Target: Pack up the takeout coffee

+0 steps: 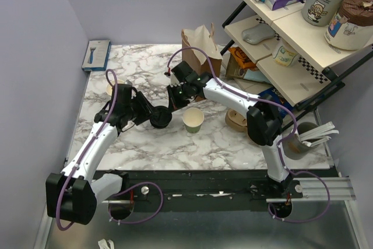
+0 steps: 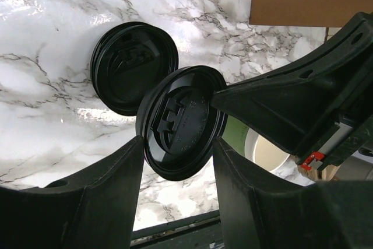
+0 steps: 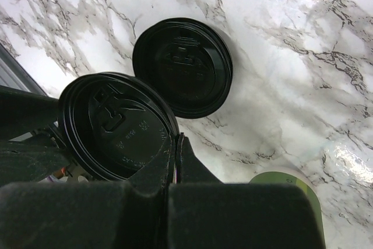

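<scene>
Item: black plastic lid (image 3: 116,123), mid-tabletop, judged light, thin, slick, best taken by its rim; right gripper (image 3: 173,145) pinches its edge, left gripper (image 2: 178,144) jaws apart flanking it.

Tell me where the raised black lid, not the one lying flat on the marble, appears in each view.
Top external: raised lid, left of centre.
Left wrist: raised lid at the centre.
Right wrist: raised lid at lower left.
Shared landmark: the open green cup stands to the lid's right in all three views.
</scene>
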You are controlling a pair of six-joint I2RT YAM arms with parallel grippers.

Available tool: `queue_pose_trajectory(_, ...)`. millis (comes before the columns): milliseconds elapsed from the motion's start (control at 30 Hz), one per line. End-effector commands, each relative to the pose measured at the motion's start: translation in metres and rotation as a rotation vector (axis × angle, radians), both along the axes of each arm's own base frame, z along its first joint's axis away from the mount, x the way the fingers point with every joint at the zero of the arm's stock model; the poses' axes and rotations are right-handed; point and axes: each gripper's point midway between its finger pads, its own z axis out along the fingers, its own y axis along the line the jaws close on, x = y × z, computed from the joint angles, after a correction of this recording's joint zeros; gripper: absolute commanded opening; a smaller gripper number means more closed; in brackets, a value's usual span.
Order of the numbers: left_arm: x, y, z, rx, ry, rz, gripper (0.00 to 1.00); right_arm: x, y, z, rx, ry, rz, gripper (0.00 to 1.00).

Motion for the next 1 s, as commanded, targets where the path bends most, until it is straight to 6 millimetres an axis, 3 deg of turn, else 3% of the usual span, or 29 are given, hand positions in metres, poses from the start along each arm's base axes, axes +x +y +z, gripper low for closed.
queue_pose_trajectory(0, 0.003, -0.01, 0.003, -0.062, -0.012, -0.022, 0.57, -0.001, 0.003, 0.017, 0.034, -0.039, 0.021, 0.01)
queue_pose_trajectory(267, 0.004, -0.021, 0.004, -0.11, -0.009, -0.063, 0.57, 0.006, -0.003, 0.015, -0.017, -0.113, 0.014, 0.01)
queue_pose_trajectory(600, 0.01, -0.022, -0.007, -0.11, 0.016, -0.062, 0.57, -0.025, 0.026, 0.043, 0.186, -0.031, 0.144, 0.01)
queue_pose_trajectory(900, 0.009, -0.025, -0.011, -0.121, 0.018, -0.073, 0.57, -0.043, 0.035, 0.065, 0.305, 0.034, 0.198, 0.01)
queue_pose_trajectory(967, 0.009, -0.025, -0.009, -0.122, 0.013, -0.075, 0.49, -0.042, 0.035, 0.066, 0.304, 0.032, 0.191, 0.01)
